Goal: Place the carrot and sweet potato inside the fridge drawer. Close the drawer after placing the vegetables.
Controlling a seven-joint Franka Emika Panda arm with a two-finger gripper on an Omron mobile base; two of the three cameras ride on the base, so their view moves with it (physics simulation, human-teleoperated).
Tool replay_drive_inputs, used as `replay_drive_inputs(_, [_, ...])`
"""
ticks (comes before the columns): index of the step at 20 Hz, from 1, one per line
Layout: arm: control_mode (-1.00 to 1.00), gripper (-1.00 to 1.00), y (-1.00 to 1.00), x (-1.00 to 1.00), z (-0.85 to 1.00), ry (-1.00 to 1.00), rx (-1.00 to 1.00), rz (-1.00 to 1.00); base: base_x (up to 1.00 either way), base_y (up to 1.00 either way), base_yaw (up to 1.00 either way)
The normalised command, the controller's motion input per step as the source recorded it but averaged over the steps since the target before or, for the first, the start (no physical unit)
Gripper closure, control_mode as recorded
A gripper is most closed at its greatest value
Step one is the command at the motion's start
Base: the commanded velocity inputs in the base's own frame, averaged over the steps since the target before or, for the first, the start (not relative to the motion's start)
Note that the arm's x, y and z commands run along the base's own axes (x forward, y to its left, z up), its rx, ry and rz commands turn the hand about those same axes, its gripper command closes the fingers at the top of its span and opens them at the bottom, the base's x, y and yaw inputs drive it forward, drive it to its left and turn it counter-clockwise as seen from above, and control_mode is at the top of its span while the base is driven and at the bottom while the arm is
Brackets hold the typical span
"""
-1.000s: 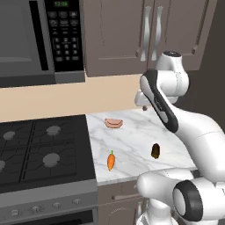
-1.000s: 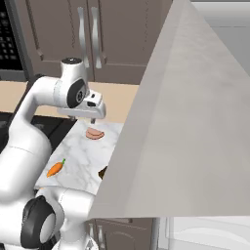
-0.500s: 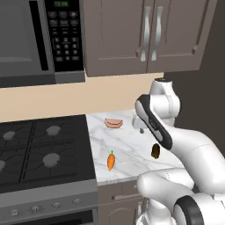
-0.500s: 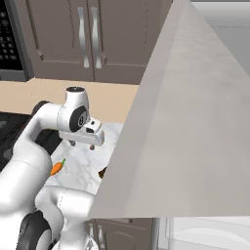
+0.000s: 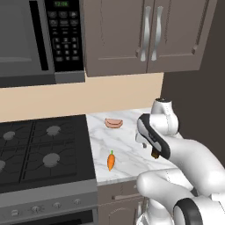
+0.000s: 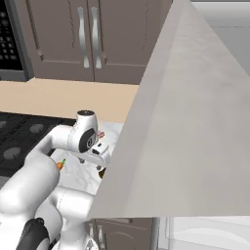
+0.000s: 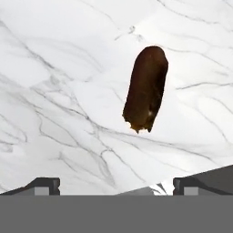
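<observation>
The gripper (image 7: 116, 184) hangs over the white marble counter (image 7: 54, 91), pointing down at it. In the hand view its two dark fingertips (image 7: 43, 184) stand wide apart at the bottom corners, and nothing lies between them; the gripper holds nothing. The sweet potato (image 7: 145, 88) lies on the counter just ahead of the fingertips, between their lines and closer to the one at the right of that view. It is a dark brown oblong with a ragged end turned toward the gripper. It touches neither fingertip.

In the left base view the arm (image 5: 160, 136) bends low over the right part of the counter (image 5: 127, 151), and the hand covers most of the sweet potato (image 5: 155, 154); only a dark patch shows below the wrist. The carrot (image 5: 110, 161) lies on the counter to the left of the arm, near the front edge and just beside the stove (image 5: 44, 149), its green top pointing toward the wall. It is well apart from the gripper. A pink-tan curved food piece (image 5: 114, 123) lies farther back on the counter, near the wall.

In the right base view the carrot (image 6: 60, 164) shows partly behind the arm (image 6: 85, 139). A large grey panel (image 6: 180, 122) covers the right side of that view.

A microwave (image 5: 39, 39) and brown cabinets (image 5: 145, 35) hang above.
</observation>
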Motion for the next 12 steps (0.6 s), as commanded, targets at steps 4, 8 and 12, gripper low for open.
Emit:
replay_drive_inputs(4, [-1.00, -1.00, -0.33, 0.05, -0.24, 0.02, 0.01, -0.03, 0.00, 0.00, 0.00])
replay_drive_inputs(8, [-1.00, -1.00, -0.23, 0.05, -0.14, 0.01, 0.00, -0.03, 0.00, 0.00, 0.00])
replay_drive_inputs(12, [-1.00, -1.00, -0.20, 0.26, -0.15, 0.01, 0.00, -0.02, 0.00, 0.00, 0.00])
